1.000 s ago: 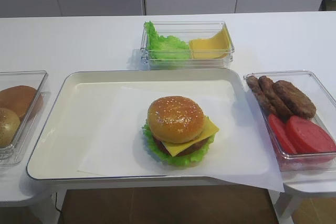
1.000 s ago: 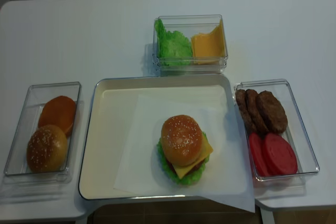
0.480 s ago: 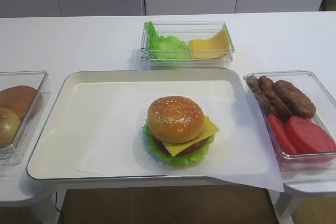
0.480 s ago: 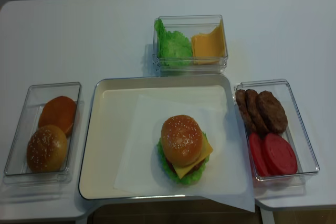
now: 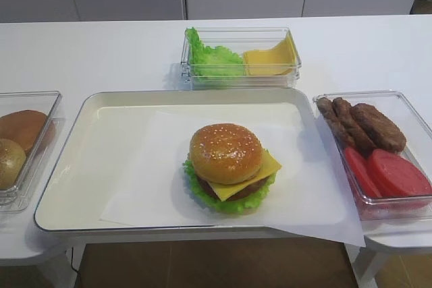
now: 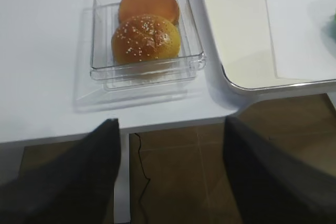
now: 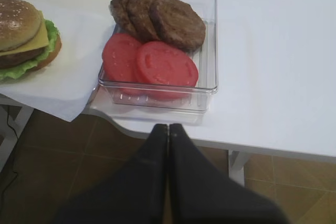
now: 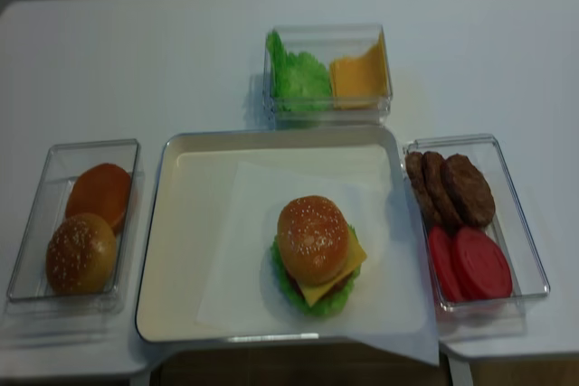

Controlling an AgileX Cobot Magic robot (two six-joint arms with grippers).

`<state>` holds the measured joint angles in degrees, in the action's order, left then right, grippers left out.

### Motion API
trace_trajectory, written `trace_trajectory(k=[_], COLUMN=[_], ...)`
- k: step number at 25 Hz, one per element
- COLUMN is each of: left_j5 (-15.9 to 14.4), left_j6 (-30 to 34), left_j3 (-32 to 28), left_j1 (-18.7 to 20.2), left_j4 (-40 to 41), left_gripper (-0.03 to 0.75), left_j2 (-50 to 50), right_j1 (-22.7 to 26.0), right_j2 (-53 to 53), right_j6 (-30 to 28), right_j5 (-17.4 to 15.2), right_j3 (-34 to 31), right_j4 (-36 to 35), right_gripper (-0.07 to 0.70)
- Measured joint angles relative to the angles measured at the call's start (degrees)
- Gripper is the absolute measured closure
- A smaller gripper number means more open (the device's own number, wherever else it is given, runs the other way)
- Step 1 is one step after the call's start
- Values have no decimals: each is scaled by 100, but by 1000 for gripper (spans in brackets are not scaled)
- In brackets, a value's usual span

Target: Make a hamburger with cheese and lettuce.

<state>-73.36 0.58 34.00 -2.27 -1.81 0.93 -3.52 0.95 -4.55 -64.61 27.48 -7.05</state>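
Observation:
The hamburger (image 5: pixel 226 154) stands on white paper on the cream tray (image 5: pixel 101 166), capped by a sesame bun. Its yellow cheese (image 5: pixel 268 165) overhangs at the right, and its frilly lettuce (image 5: pixel 233 204) rims the bottom. It also shows in the second high view (image 8: pixel 314 241) and at the left edge of the right wrist view (image 7: pixel 21 30). My right gripper (image 7: pixel 168 129) is shut and empty, above table height, off the table's front edge by the patty box. My left gripper (image 6: pixel 170 129) is open and empty, above table height, off the table edge in front of the bun box. Neither gripper shows in the high views.
A clear box of loose lettuce and cheese slices (image 5: pixel 241 59) stands behind the tray. A clear box with brown patties and tomato slices (image 5: pixel 374 146) is at the right. A clear box with two buns (image 8: pixel 81 223) is at the left. The paper overhangs the tray's front right corner.

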Motion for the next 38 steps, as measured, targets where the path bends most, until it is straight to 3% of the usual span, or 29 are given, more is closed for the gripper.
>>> trace_trajectory(k=[9, 21, 38], left_j5=[12, 501, 525], left_j6=[14, 4, 4], left_j3=[-326, -588, -592], left_j1=[0, 0, 0], left_j4=[-12, -35, -35], left_gripper=[265, 270, 272], left_j2=[0, 0, 0], right_j1=[0, 0, 0], right_j2=[0, 0, 0], right_j6=[0, 0, 0], right_j5=[0, 0, 0], right_j3=[0, 0, 0], right_j4=[0, 0, 0], right_gripper=[636, 636, 636])
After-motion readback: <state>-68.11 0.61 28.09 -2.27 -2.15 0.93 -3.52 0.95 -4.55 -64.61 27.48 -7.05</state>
